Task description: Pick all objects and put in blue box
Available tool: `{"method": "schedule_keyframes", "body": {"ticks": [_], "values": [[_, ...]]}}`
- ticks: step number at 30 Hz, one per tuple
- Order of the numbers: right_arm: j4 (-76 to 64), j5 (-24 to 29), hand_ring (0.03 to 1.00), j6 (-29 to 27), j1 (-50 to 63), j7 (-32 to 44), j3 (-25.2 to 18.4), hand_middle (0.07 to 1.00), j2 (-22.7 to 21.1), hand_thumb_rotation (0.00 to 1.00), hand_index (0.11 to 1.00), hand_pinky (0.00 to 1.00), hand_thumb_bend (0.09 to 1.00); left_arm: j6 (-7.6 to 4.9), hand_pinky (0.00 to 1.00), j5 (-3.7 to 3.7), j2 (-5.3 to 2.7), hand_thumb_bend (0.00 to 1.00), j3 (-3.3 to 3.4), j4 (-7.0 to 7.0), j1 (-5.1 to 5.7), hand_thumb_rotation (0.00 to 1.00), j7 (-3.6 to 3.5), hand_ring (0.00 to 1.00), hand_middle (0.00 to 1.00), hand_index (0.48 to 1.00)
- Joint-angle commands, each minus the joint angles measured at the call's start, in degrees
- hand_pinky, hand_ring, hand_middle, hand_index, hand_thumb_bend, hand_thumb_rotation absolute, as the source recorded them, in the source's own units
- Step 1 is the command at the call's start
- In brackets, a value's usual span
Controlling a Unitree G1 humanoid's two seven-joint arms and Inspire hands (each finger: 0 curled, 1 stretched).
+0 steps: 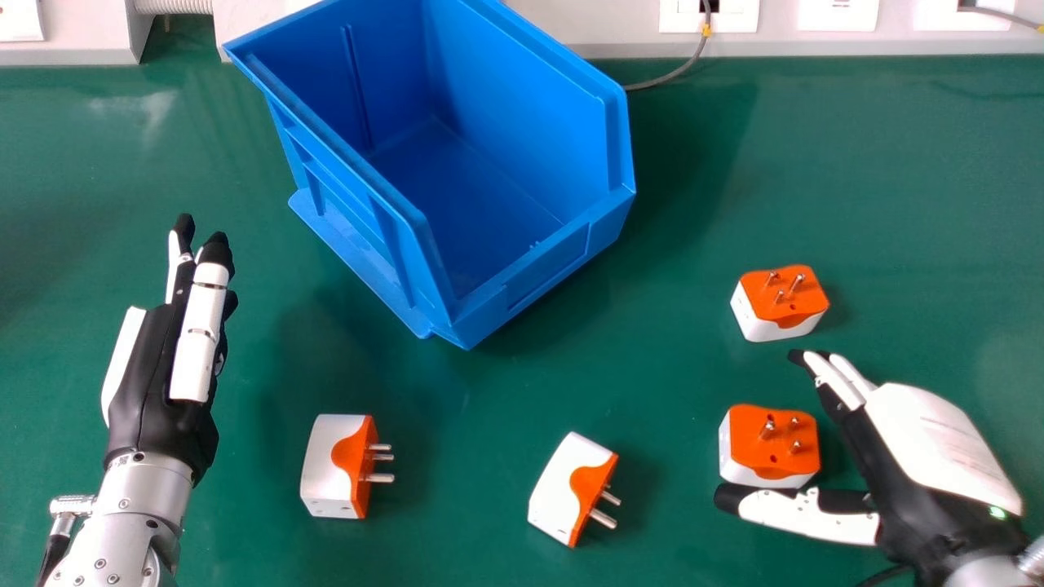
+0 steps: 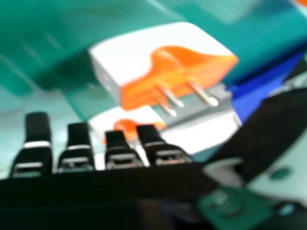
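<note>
In the head view my right hand (image 1: 930,432) is open at the right, with a white-and-orange plug adapter (image 1: 754,440) between its thumb and fingers, not gripped, prongs up. Beyond the fingers stands another adapter (image 1: 763,316), prongs up. Two more, a left one (image 1: 326,465) and a middle one (image 1: 559,489), lie nearer the front, prongs pointing right. The blue box (image 1: 522,285) stands open at the back. My left hand (image 1: 155,391) is open at the left, holding nothing. In the right hand view an adapter (image 2: 129,57) shows beyond my right hand (image 2: 37,139), a smaller one (image 2: 108,122) behind the fingertips.
A green tabletop (image 1: 897,204) carries everything. Along its back edge runs a pale panel (image 1: 603,41) with sockets, and a grey cable (image 1: 681,72) passes behind the box's right side.
</note>
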Motion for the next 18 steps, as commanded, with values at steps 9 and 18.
{"method": "schedule_keyframes", "body": {"ticks": [9,18], "values": [[4.8,-5.1,0.996,7.2,-5.9,0.8,5.2,1.000,-0.2,0.76,0.997,0.99,0.527,-0.38,1.00,-0.23,1.04,0.46,0.42,-1.39,-0.89,1.00,0.08,1.00,1.00,1.000],[9.9,-4.6,1.000,9.2,-9.0,-0.2,7.1,1.000,-0.4,0.70,1.000,1.00,0.436,0.16,1.00,-0.67,1.16,0.46,0.60,-1.59,-0.92,1.00,-0.36,1.00,1.00,1.000]]}}
